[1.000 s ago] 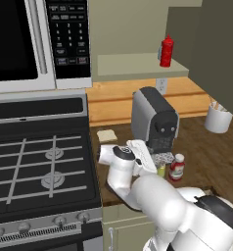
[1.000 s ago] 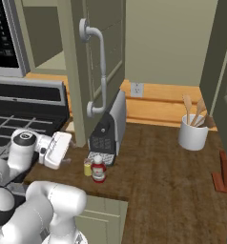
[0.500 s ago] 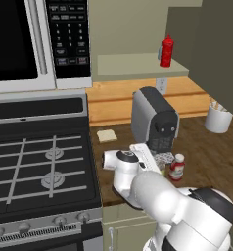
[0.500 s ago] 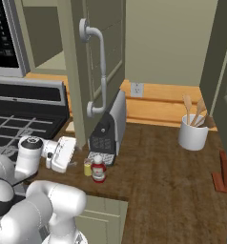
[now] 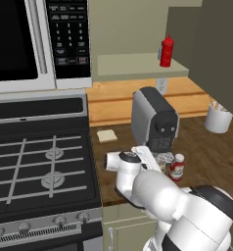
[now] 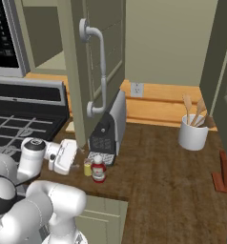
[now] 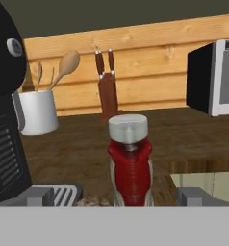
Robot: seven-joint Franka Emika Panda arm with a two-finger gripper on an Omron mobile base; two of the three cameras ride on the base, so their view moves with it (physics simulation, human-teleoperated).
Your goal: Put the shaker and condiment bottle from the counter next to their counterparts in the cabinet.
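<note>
Counter (image 5: pixel 216 157) of dark wood is carrying the condiment bottle (image 5: pixel 176 166) in the left base view, standing upright just in front of the dark coffee machine (image 5: pixel 154 119). My claw (image 5: pixel 157 163) is reaching in low beside it, mostly hidden by my own wrist. Up in the cabinet (image 5: pixel 138 66), the all-red squeeze bottle (image 5: pixel 166 50) is standing on the pale shelf, near its right end. A white crock (image 5: pixel 218 117) is sitting at the far right, and a slice of bread (image 5: pixel 107 136) is lying near the stove (image 5: pixel 40 162).

Turning to the right base view, the shaker (image 6: pixel 88 167) and the condiment bottle (image 6: pixel 98 168) are standing side by side, touching or nearly so, just in front of the coffee machine (image 6: pixel 109 126). My claw (image 6: pixel 77 162) is sitting just left of the shaker. The white crock (image 6: pixel 193 134) is holding wooden utensils (image 6: pixel 195 107), handles down. The open cabinet door (image 6: pixel 94 62) is hanging over the machine.

Looking along my hand, the condiment bottle (image 7: pixel 130 161) is standing between my two fingertips (image 7: pixel 39 195), which are spread wide apart on either side without touching it. Behind it, the crock (image 7: pixel 37 113) is holding wooden spoons (image 7: pixel 66 66), and a knife block (image 7: pixel 108 91) is standing against the wall.
</note>
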